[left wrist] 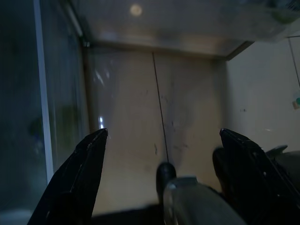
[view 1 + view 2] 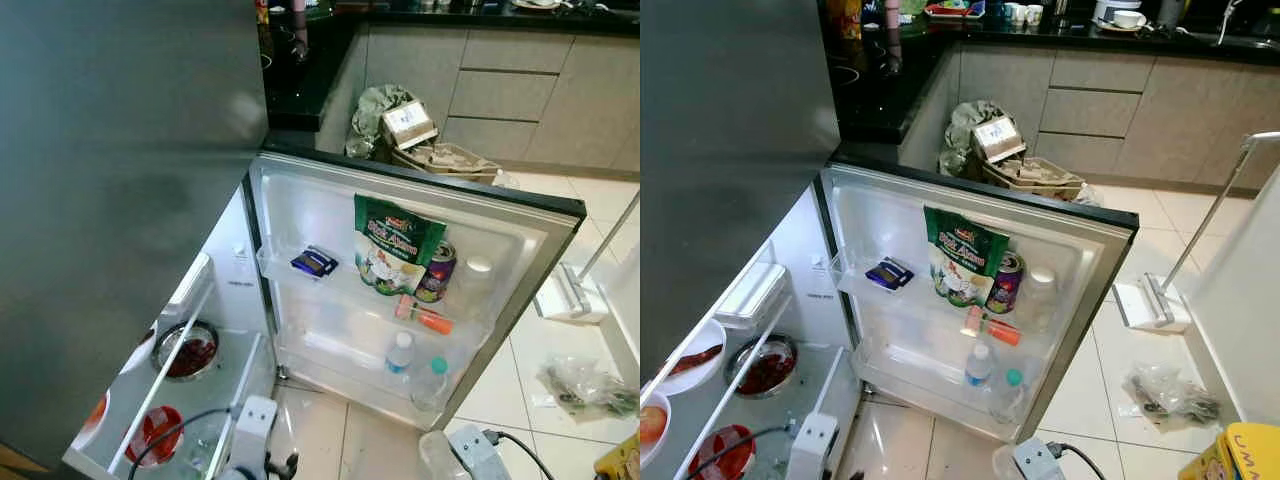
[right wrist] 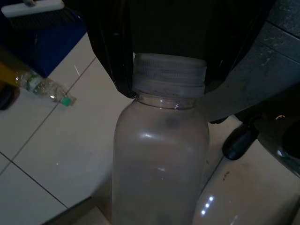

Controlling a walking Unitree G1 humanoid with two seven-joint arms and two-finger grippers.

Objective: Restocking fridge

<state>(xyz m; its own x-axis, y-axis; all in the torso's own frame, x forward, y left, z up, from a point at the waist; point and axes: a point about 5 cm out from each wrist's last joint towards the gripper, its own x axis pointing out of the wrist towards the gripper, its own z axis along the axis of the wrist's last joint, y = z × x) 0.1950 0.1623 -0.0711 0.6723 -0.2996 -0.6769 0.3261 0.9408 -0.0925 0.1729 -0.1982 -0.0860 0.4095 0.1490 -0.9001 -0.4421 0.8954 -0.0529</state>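
the fridge door stands swung wide, its racks carrying a green bag, a can, a small dark blue packet and two water bottles in the lowest rack. the tiled floor lies under the left hand, whose black fingers are spread wide with nothing between them. the right hand is clamped around the cap end of a clear plastic bottle, which hangs down from its fingers above the tiles.
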